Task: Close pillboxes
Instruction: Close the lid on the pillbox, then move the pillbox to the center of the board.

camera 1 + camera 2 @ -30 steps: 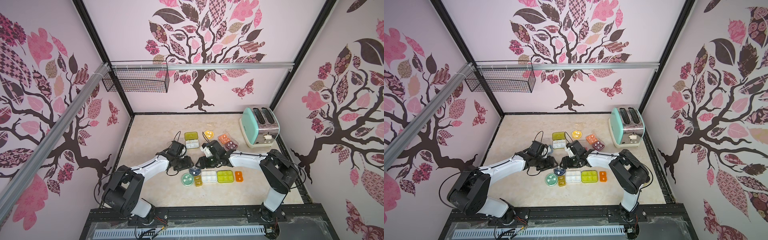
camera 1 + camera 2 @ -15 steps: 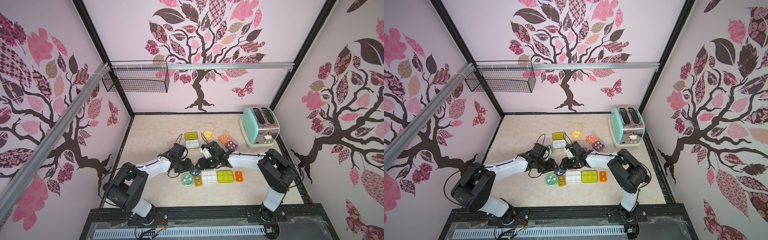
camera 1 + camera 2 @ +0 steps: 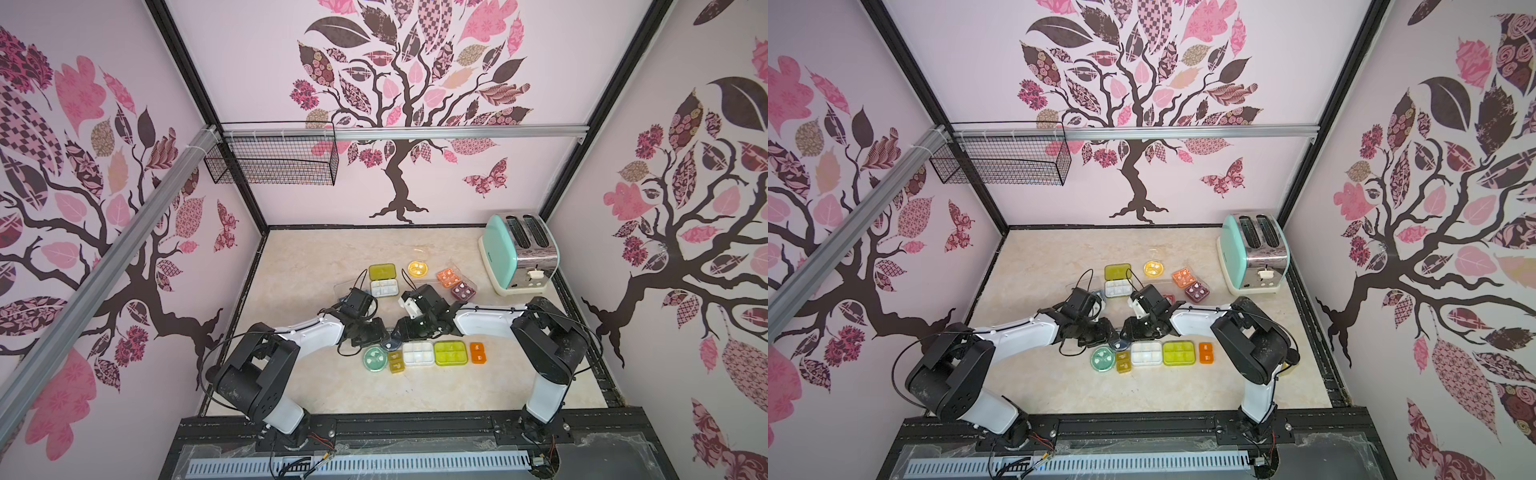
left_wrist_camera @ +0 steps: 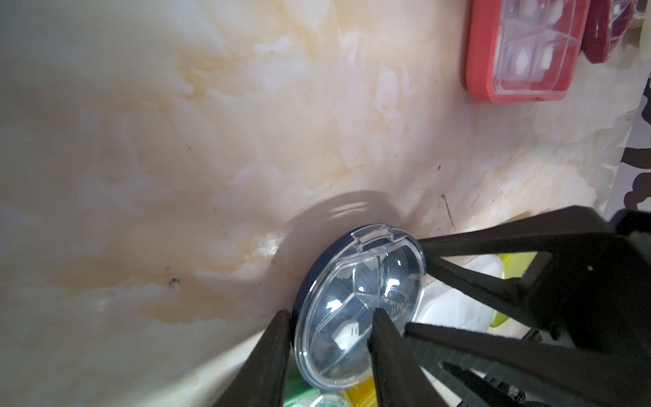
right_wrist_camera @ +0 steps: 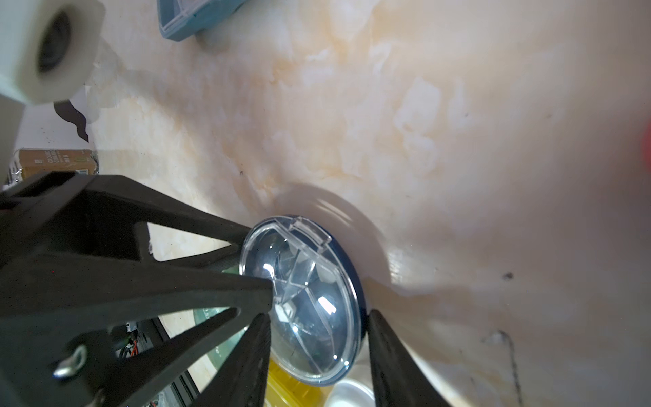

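Observation:
A round navy pillbox (image 4: 352, 278) with a clear domed lid stands tilted on its edge on the marble table. It also shows in the right wrist view (image 5: 306, 267) and in both top views (image 3: 390, 344) (image 3: 1118, 343). My left gripper (image 4: 332, 312) pinches it, one finger on the navy base and one on the lid. My right gripper (image 5: 317, 313) pinches it the same way from the opposite side. In the top views the left gripper (image 3: 380, 332) and right gripper (image 3: 402, 331) meet over it. White pills show through the lid.
Touching it in front is a row of pillboxes: green round (image 3: 375, 358), amber (image 3: 395, 361), white (image 3: 418, 353), lime (image 3: 451, 352), orange (image 3: 477, 353). Behind the arms lie olive (image 3: 382, 271), white (image 3: 384, 287), yellow round (image 3: 417, 268), orange (image 3: 447, 277) and maroon (image 3: 462, 291) ones. A toaster (image 3: 517, 253) stands back right.
Both grippers have narrowed their jaws onto the round navy pillbox. The left arm has edged a little toward the front row.

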{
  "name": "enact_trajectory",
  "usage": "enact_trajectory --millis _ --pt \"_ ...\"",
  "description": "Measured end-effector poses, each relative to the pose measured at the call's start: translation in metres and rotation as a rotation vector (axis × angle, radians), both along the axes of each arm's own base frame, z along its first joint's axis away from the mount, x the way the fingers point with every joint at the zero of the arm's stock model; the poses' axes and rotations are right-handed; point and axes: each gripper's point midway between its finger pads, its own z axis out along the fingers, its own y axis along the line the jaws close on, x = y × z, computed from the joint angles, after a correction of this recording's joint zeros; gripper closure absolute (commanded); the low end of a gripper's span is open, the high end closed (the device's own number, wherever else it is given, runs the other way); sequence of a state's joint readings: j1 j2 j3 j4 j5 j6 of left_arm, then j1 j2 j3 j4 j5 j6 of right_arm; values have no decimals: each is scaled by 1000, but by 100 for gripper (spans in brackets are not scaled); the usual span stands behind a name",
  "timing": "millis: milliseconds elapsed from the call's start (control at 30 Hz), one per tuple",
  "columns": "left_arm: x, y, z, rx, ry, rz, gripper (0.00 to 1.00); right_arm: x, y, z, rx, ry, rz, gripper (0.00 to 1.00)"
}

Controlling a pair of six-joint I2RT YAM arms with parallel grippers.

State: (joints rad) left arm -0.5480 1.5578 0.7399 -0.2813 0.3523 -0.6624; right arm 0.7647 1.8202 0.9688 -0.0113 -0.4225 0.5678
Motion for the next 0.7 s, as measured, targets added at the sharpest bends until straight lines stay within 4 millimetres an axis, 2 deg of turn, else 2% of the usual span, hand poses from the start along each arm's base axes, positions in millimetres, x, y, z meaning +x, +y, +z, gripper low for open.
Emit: enact_trajectory --millis 367,700 --pt "3 -2 0 -1 0 -1 64 1 -2 -4 -15 4 -10 57" --pt "22 -4 1 23 1 11 64 13 -1 -5 -23 12 -46 61"
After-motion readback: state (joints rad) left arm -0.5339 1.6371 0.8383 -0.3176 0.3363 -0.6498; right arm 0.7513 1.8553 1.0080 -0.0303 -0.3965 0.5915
